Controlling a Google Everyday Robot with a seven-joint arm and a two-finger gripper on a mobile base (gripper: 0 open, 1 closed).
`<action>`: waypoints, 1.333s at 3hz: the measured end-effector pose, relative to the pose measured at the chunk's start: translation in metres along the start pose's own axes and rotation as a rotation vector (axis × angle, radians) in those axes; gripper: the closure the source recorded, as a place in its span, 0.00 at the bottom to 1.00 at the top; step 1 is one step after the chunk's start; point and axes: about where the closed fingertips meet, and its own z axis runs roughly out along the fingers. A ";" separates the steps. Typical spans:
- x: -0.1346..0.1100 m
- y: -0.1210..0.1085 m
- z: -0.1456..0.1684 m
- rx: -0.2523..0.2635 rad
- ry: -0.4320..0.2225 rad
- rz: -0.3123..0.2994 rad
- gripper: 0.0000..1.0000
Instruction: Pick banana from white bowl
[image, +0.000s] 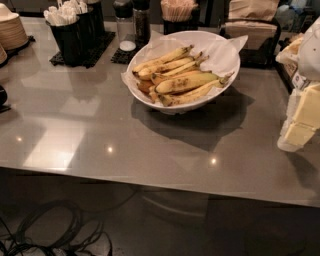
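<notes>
The white bowl (176, 107), lined with white paper, stands on the grey counter at centre back and holds several bananas. The banana (187, 81), the plumpest one, yellow with brown speckles, lies across the front middle of the pile with its dark stem pointing right. Thinner bananas lie behind and under it. My gripper (301, 121), white with pale yellow parts, hangs at the right edge of the view. It is to the right of the bowl, lower in the frame, and clear of the bowl and the bananas. It holds nothing that I can see.
Behind the bowl stand black holders with white utensils (67, 30), two shakers (134, 20), a cup of straws (178, 11) and a napkin box (250, 42). A stack of brown plates (10, 31) sits far left. Cables (50, 232) lie on the floor below the counter's front edge.
</notes>
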 end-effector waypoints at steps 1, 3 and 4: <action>-0.006 -0.004 -0.002 0.011 -0.018 -0.005 0.00; -0.053 -0.048 0.003 -0.040 -0.164 -0.059 0.00; -0.095 -0.061 0.015 -0.120 -0.268 -0.114 0.00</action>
